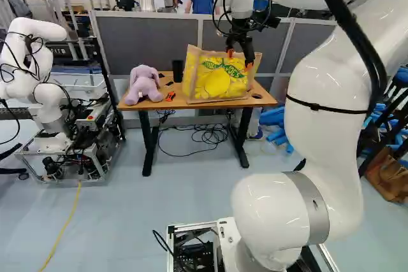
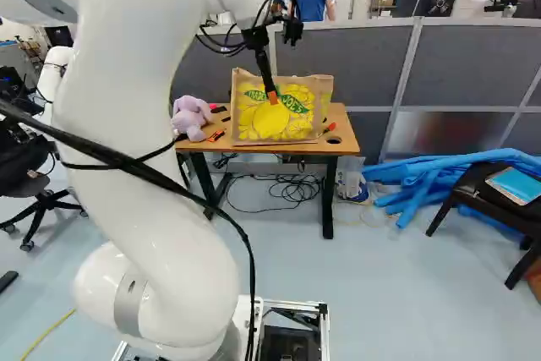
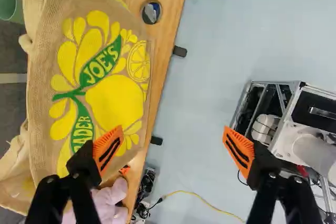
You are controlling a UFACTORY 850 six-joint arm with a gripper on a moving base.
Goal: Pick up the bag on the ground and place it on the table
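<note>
Spread wide apart, the two fingers of the black gripper (image 1: 239,59) have their orange pads facing each other with nothing pinched between them. One finger is in front of the printed face of the bag, while the other points out over the floor; whether the first finger touches the bag, I cannot tell.

Nearest the base cameras, the white arm (image 1: 324,103) rises from its lowest joint beside a metal base frame (image 2: 292,303) and reaches forward to the table. Yellow cable (image 1: 64,230) runs along the pale floor at the left of the left base view, leading toward another robot (image 1: 44,68) on a wheeled frame. At the right of the right base view is a black chair (image 2: 494,200) with a flat blue item (image 2: 517,183) lying on its seat.

Farther ahead stands the wooden-topped table (image 1: 268,100) on dark legs, with a tangle of black cables (image 1: 210,134) below. On the tabletop, close to its near edge, the tan bag with yellow lemon artwork (image 1: 217,81) stands upright. Left of the bag sit a lavender plush toy (image 1: 144,85), a small orange tool (image 1: 170,95) and, just beside the bag, a dark cylindrical container (image 1: 178,71). Long blue foam tubes (image 2: 423,179) lie piled to the table's right, and a grey partition (image 2: 359,65) stands behind everything on the tabletop.
</note>
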